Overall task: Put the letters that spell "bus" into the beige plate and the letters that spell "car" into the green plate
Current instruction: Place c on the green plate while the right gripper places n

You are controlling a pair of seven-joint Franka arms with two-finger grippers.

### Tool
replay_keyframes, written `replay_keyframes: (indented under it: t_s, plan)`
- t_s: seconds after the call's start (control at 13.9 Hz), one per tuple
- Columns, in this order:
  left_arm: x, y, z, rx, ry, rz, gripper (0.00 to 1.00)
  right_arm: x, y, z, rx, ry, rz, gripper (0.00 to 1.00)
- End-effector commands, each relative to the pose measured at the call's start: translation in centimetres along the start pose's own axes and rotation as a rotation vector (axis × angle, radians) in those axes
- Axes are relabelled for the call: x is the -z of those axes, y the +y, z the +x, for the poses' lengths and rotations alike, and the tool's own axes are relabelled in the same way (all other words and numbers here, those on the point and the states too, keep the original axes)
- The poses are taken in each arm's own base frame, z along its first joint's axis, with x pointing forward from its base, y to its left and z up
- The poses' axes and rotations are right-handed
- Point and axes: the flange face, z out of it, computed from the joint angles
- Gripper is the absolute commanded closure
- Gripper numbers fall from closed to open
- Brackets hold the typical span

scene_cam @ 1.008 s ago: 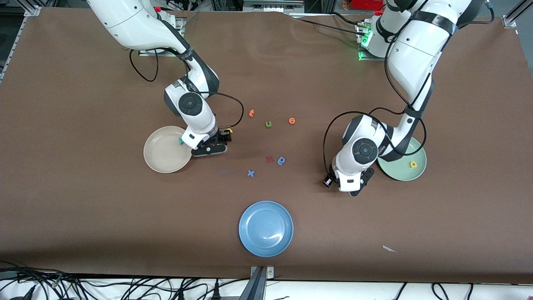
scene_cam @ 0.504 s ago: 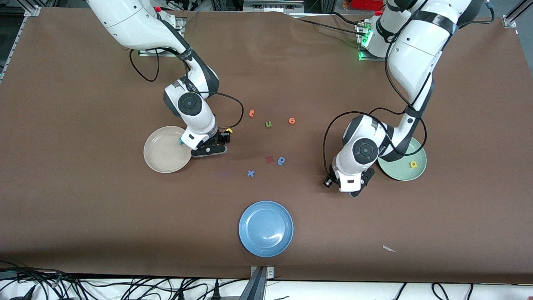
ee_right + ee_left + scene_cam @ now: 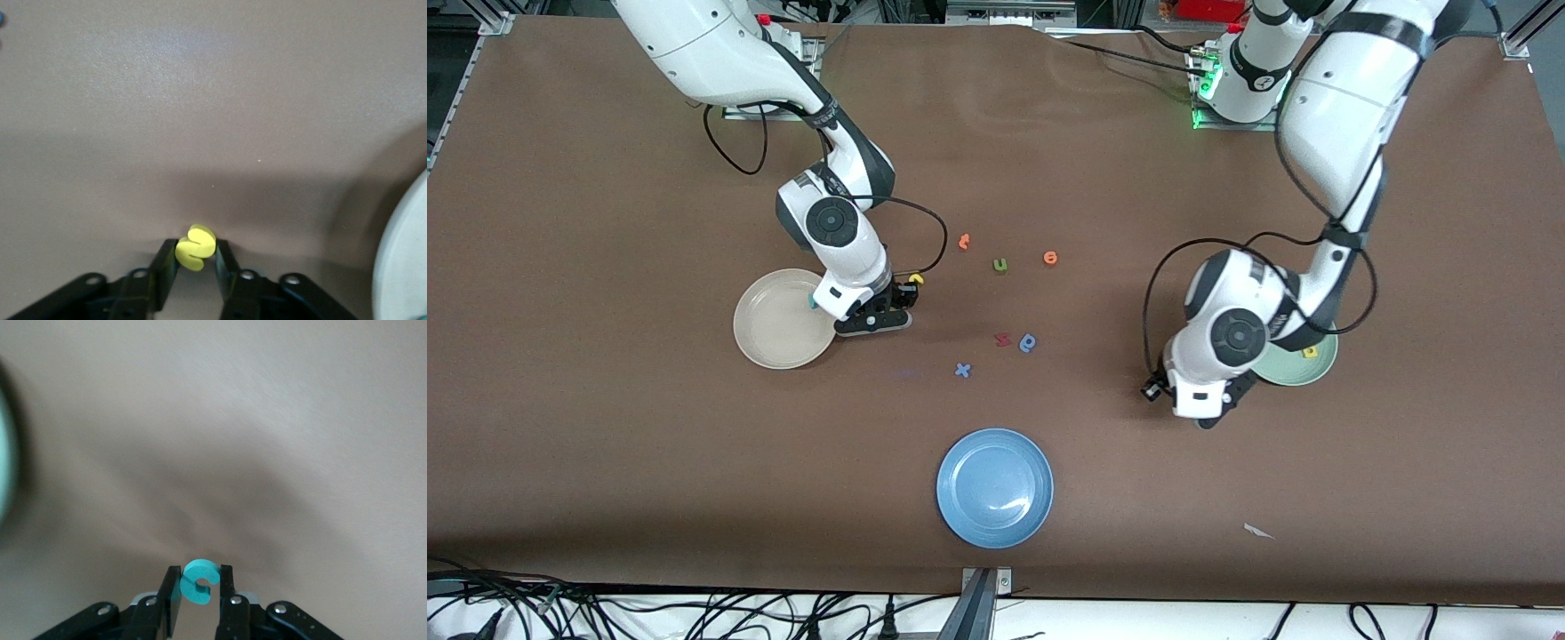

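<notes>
Lifted left claw (image 3: pixel 198 587) pinches teal c (image 3: pixel 199 581); right claw (image 3: pixel 195 257) pinches yellow s (image 3: pixel 195 247).

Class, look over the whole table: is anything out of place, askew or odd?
One oddity: a small white scrap lies on the brown table, nearer the camera than the green plate, belonging to neither letters nor plates. The loose letters are merely scattered.

No printed text, label, brand or number can be read. Only foam letter shapes are seen: a teal c (image 3: pixel 200 581) and a yellow s (image 3: pixel 195 247) in the wrist views, and a blue x (image 3: pixel 962 370) among other letters on the table (image 3: pixel 605 462).
</notes>
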Motion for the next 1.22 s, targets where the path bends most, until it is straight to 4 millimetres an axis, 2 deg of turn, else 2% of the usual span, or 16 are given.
replay_keyframes:
  t_s: [0.0, 0.14, 0.29, 0.43, 0.58, 0.65, 0.72, 0.79, 0.86, 0.94, 1.01, 1.15]
  plan:
    - [4.2, -4.8, 1.9, -0.149, -0.054, 0.098, 0.96, 0.9, 1.4, 0.5, 0.001, -0.003, -0.042, 0.75]
    - [5.1, -8.3, 3.4, -0.236, -0.105, 0.143, 0.96, 3.2, 3.0, 1.2, -0.022, -0.012, -0.066, 0.75]
    - [4.6, -11.5, 4.7, -0.295, -0.134, 0.163, 0.96, 5.9, 5.0, 1.7, -0.005, -0.029, -0.091, 0.75]
    - [3.3, -13.8, 5.6, -0.344, -0.163, 0.168, 0.94, 8.1, 7.9, 2.2, 0.021, -0.046, -0.110, 0.74]
    - [1.3, -14.8, 5.5, -0.362, -0.161, 0.154, 0.88, 9.6, 11.3, 2.5, 0.064, -0.061, -0.118, 0.74]
    - [0.4, -15.0, 5.6, -0.364, -0.143, 0.140, 0.79, 9.7, 12.9, 2.5, 0.088, -0.069, -0.119, 0.74]
    - [0.3, -15.3, 6.0, -0.361, -0.134, 0.136, 0.63, 9.6, 14.3, 2.4, 0.106, -0.076, -0.117, 0.73]
    - [0.3, -15.3, 5.9, -0.364, -0.134, 0.135, 0.35, 9.4, 15.0, 2.2, 0.122, -0.085, -0.115, 0.70]
    - [0.4, -15.3, 6.0, -0.362, -0.132, 0.134, 0.05, 8.8, 15.5, 1.9, 0.120, -0.091, -0.113, 0.42]
    - [0.9, -15.2, 6.1, -0.363, -0.126, 0.131, 0.00, 8.5, 15.6, 1.7, 0.118, -0.081, -0.108, 0.12]
    - [2.4, -15.2, 6.3, -0.359, -0.107, 0.120, 0.00, 8.3, 15.5, 1.5, 0.114, -0.075, -0.104, 0.01]
    - [6.3, -15.0, 6.5, -0.380, -0.062, 0.085, 0.00, 8.2, 15.5, 1.5, 0.108, -0.076, -0.105, 0.00]
